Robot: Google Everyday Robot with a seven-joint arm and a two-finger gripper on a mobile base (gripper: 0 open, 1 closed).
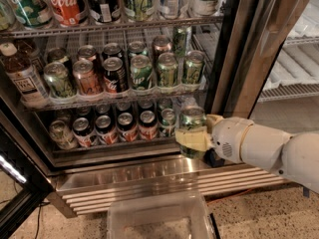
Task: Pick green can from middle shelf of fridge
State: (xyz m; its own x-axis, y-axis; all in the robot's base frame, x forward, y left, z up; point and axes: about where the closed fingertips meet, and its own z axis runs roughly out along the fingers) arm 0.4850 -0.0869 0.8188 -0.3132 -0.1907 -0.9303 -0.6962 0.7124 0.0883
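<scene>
Currently, the end effector sits at centre-right of the frame, its pale yellow pads clamped around the green can. The can is a cylinder with a dark green body and a silver lid. It is held upright before the stainless-steel fridge, below the grey wire-grid middle shelf.

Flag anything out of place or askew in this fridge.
Only the green can stands out. The gripper clamps it upright in front of the fridge, off every shelf, right of the bottom row. No spill or damage shows.
</scene>
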